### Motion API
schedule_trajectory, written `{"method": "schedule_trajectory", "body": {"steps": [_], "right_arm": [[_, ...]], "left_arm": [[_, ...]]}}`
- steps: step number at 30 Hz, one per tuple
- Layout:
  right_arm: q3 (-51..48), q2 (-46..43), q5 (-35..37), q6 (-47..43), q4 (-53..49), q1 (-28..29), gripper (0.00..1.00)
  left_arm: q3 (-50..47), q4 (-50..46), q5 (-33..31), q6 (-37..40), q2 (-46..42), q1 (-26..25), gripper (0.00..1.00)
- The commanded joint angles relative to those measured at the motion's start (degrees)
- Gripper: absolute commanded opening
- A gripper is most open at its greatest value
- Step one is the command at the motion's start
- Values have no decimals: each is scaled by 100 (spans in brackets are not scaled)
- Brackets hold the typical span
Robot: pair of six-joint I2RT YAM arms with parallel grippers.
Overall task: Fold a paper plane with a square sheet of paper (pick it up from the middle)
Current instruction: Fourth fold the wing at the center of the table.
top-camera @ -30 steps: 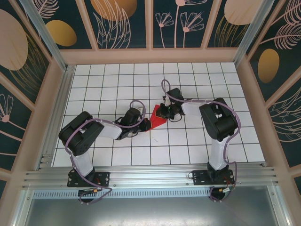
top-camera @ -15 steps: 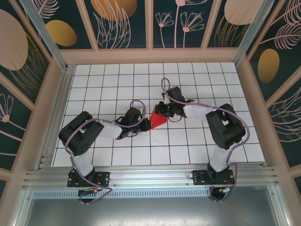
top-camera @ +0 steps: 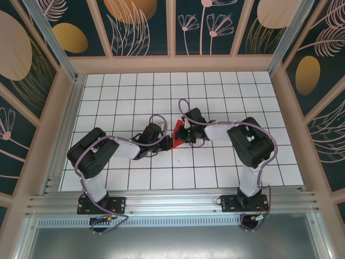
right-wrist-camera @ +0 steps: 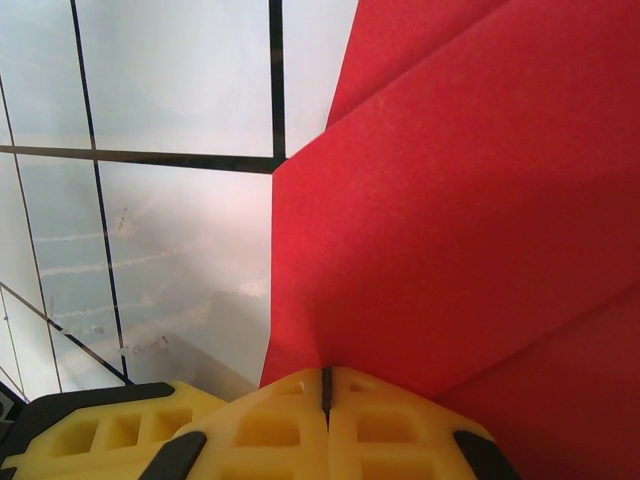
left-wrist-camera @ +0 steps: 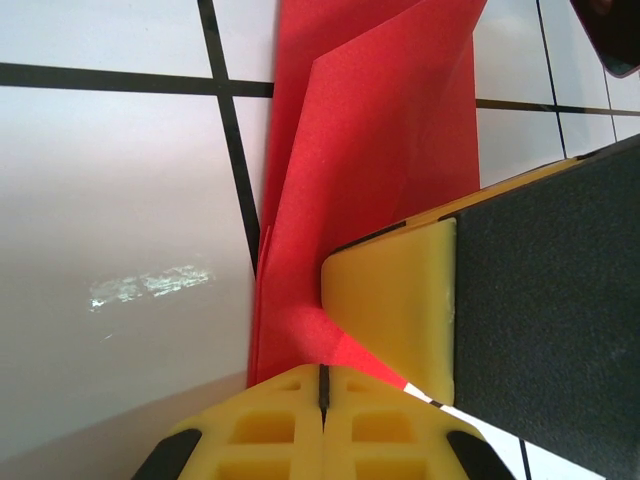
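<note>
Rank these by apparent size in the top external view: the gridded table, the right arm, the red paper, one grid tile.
1. gridded table
2. right arm
3. red paper and one grid tile: the paper's visible part looks roughly tile-sized, so no ranking.

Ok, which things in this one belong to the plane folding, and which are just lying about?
Part of the job:
- red paper, already creased into layers
- left arm and right arm, both sets of jaws at the paper

Just surroundings:
- gridded table
- patterned walls
</note>
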Motion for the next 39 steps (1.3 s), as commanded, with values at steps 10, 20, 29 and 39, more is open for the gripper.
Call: {"method": "schedule_trajectory", "body": {"steps": [10,20,29,39], "right_arm": [[-24,307,212,-13,-148,-63,1],[-51,348,177,13,-134,-29,1],[-40,308,350,-10,-229,-39,1],[50,280,410,-46,-283,-69,1]], "left_arm": [[-40,-621,743,-115,-509,14,2],[297,-948,385,-61,-112,6,0],[-49,-1245,167,-93,-149,15,0],[-852,-602,483,-514,-504,11,0]]}}
